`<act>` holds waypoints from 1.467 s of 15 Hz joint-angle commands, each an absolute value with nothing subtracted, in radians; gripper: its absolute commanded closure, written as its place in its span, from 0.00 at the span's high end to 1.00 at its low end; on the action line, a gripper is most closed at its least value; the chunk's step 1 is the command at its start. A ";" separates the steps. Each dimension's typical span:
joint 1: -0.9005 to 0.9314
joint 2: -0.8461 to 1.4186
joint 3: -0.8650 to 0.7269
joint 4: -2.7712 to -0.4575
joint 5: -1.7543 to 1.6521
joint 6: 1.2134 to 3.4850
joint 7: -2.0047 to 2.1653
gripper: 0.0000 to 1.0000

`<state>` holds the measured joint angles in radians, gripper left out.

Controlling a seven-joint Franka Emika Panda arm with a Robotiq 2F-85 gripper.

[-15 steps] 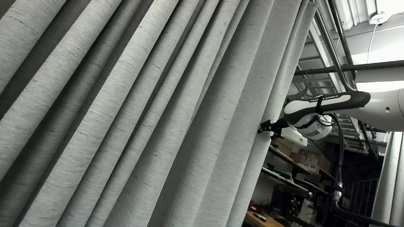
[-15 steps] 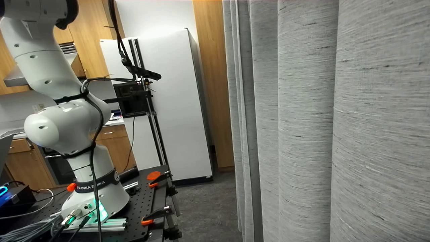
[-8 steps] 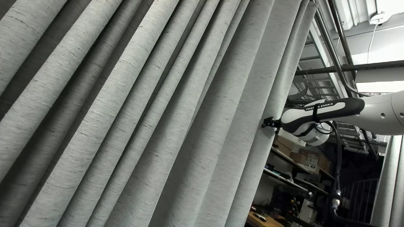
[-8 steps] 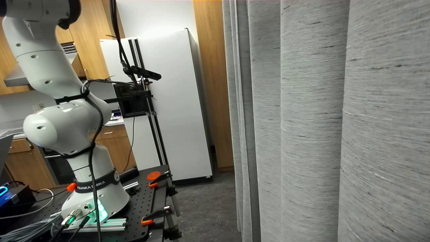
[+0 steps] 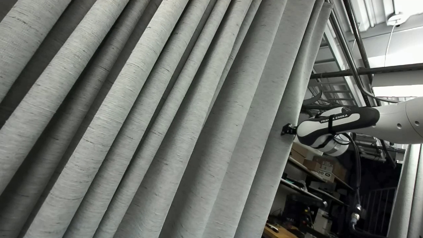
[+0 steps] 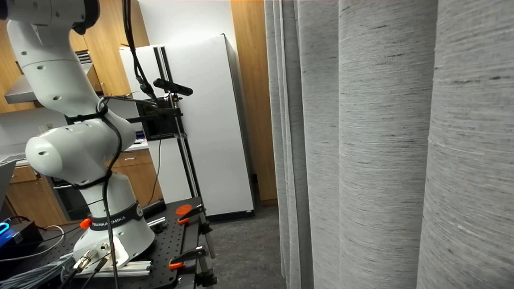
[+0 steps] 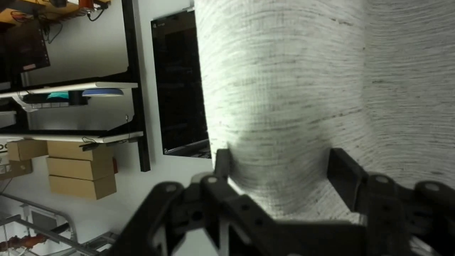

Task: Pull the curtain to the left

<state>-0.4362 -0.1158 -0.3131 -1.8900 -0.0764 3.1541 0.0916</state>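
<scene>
In the wrist view, the light-grey woven-fabric curtain (image 7: 284, 81) partly covers the flat black rectangular screen (image 7: 179, 81) and spreads away from it. The black fingers (image 7: 343, 177) stand parted across the curtain's edge fold — one on the screen side, one on the far side; no pinch shows. The fold's long axis runs crosswise to the gap — closing should trap it for pulling. Weave: coarse, dark-flecked; pleats: deep, rounded.
</scene>
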 commanded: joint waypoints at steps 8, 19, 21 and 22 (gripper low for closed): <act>-0.532 -0.102 -0.220 -1.854 -0.225 3.123 0.251 0.00; -0.484 -0.146 0.046 -1.933 -0.361 3.050 0.336 0.00; -0.467 -0.156 0.105 -1.945 -0.368 3.043 0.349 0.00; -0.460 -0.158 0.130 -1.945 -0.364 3.040 0.353 0.00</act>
